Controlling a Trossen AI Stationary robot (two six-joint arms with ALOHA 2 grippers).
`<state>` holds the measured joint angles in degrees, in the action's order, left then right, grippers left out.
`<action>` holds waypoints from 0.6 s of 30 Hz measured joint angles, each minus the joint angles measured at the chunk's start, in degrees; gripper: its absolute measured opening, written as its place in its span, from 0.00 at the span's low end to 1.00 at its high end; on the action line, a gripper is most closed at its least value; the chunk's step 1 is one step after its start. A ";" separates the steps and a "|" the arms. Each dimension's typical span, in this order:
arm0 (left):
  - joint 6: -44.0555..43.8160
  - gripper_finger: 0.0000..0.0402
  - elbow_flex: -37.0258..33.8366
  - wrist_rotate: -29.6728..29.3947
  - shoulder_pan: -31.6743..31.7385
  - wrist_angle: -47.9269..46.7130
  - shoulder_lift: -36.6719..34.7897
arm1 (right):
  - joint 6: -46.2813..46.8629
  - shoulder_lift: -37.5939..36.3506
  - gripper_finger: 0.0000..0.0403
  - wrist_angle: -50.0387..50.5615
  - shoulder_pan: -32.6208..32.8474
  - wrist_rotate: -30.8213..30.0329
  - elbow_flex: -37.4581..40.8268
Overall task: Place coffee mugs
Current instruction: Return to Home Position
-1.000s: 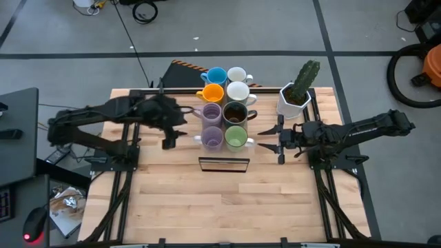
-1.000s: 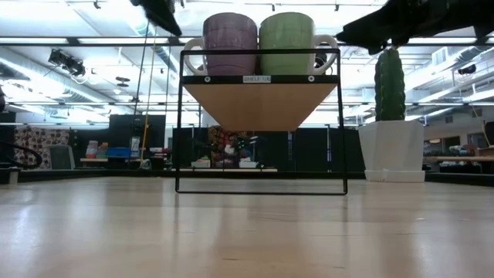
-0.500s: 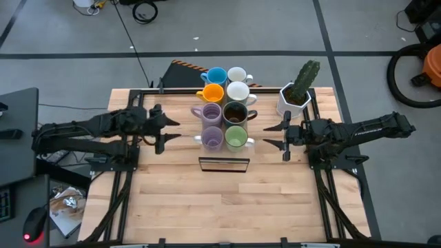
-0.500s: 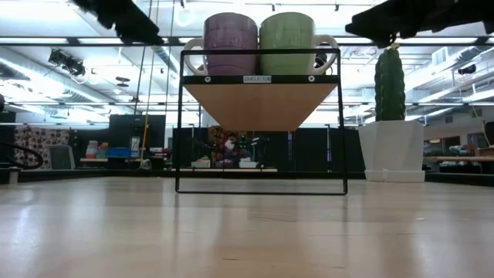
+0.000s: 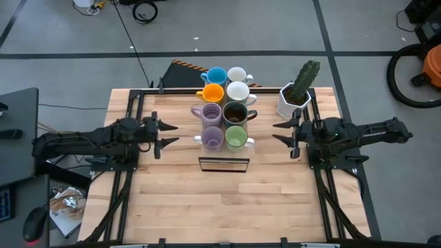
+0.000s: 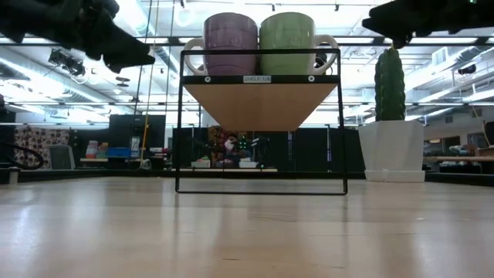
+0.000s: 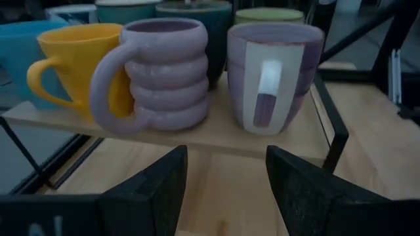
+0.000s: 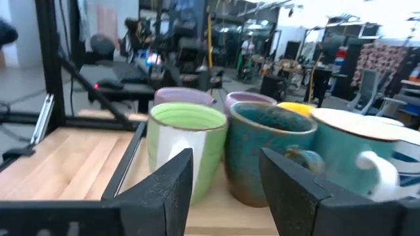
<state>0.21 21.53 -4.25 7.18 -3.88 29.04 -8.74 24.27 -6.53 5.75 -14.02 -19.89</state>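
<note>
1. My left pincer (image 5: 167,133) hangs over the left part of the table (image 5: 172,200), just beside the shelf (image 5: 224,164). Its tips point at the mugs, and its jaws stand wide with nothing between them.
2. My right pincer (image 5: 278,132) faces it from the shelf's other side, near the cactus pot (image 5: 291,103). It too is spread wide and empty.
3. All eight mugs stand on the shelf between my two pincers, in two columns of four. None touches a finger of mine.
4. In the left column, from the far end to the near end, stand the light blue mug (image 5: 216,76), the orange mug (image 5: 213,93), the ribbed lavender mug (image 5: 211,112) and the striped lavender mug (image 5: 212,137).
5. In the right column, in the same order, stand one white mug (image 5: 236,74), a second white mug (image 5: 238,91), the dark brown mug (image 5: 235,112) and the green mug (image 5: 236,137).
6. Past my left fingers (image 7: 154,190), the two lavender mugs sit at the shelf's edge, straight ahead and apart from my tips. The striped one's handle faces me.
7. Past my right fingers (image 8: 164,190), the green mug and the dark brown mug stand upright side by side, ahead of my tips.
</note>
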 joint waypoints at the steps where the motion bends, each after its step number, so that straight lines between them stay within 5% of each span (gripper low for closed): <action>1: 0.04 0.53 -1.50 0.00 0.00 1.54 -1.12 | 0.31 -1.33 0.44 0.02 -0.32 0.00 0.61; 18: 0.06 0.53 -16.93 0.00 0.00 13.48 -20.47 | 6.11 -21.91 0.42 0.63 -4.89 -0.49 9.26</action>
<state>0.26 4.60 -4.25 7.18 9.60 8.57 -2.63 2.36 -5.90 0.86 -14.51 -10.63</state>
